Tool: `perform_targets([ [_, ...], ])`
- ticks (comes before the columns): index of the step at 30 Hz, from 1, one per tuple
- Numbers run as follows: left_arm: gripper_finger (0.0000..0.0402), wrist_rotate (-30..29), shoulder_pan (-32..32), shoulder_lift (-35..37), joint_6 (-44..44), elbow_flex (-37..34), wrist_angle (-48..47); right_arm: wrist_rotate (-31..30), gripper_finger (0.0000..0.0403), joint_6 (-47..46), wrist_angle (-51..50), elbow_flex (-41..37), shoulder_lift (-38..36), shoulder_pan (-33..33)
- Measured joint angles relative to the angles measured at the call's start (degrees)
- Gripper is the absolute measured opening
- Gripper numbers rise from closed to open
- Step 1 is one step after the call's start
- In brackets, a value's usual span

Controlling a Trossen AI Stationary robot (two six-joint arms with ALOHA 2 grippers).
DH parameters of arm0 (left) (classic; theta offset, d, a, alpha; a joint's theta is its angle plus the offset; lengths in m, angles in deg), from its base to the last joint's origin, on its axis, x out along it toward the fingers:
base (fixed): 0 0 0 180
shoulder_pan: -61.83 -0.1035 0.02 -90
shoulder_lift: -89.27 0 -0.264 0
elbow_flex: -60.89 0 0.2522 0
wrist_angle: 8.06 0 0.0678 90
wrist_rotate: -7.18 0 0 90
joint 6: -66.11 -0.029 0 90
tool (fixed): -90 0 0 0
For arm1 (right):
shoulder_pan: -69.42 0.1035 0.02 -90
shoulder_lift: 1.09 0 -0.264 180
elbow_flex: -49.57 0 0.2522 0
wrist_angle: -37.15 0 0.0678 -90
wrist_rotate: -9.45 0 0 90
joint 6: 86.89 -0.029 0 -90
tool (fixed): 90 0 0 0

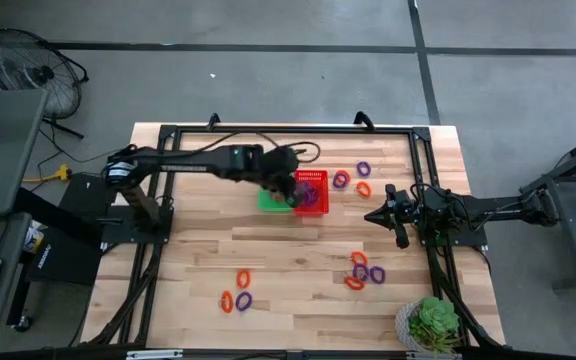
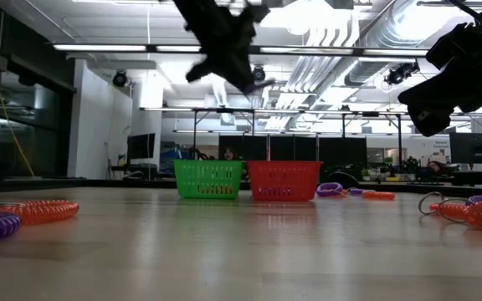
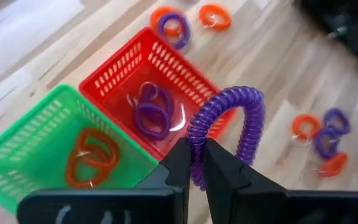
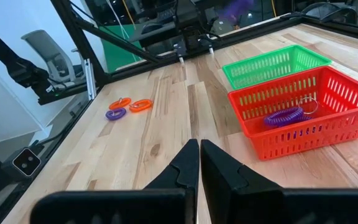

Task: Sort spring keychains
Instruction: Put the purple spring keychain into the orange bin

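Observation:
My left gripper (image 3: 196,163) hangs over the two mesh baskets in the middle of the table (image 1: 286,172), shut on a purple spring keychain (image 3: 244,118). The red basket (image 3: 120,74) holds purple keychains (image 3: 154,113). The green basket (image 3: 23,155) beside it holds orange ones (image 3: 91,160). Loose orange and purple keychains lie in clusters: far right (image 1: 353,180), near right (image 1: 364,271) and near left (image 1: 236,292). My right gripper (image 4: 199,155) is shut and empty, hovering right of the red basket (image 1: 371,216). My left gripper pinches the purple keychain's coil (image 3: 197,149) between its two fingers, at one side of the loop. The fingers come from above, slanting down. The rest of the loop (image 3: 253,109) arches out past the fingertips, lifted clear above the red basket's near wall.
The baskets stand side by side, green (image 2: 209,179) to the left of red (image 2: 284,180). A potted plant (image 1: 433,325) sits at the table's near right corner. Black frame rails (image 1: 288,130) run along the far edge and both sides. Bare wood lies near the baskets.

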Motion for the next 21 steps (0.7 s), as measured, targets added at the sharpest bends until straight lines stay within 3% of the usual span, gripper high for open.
perform_targets([
  [14,0.0028,6.14,-3.37,-10.18,-5.95,-0.13,6.68,0.0,0.0012,0.0,0.0,-0.01,0.0,0.0],
  [21,0.0101,4.16,-3.41,-10.16,-13.84,-0.06,9.75,0.0,0.0012,0.0,0.06,-0.01,-0.02,-0.01],
])
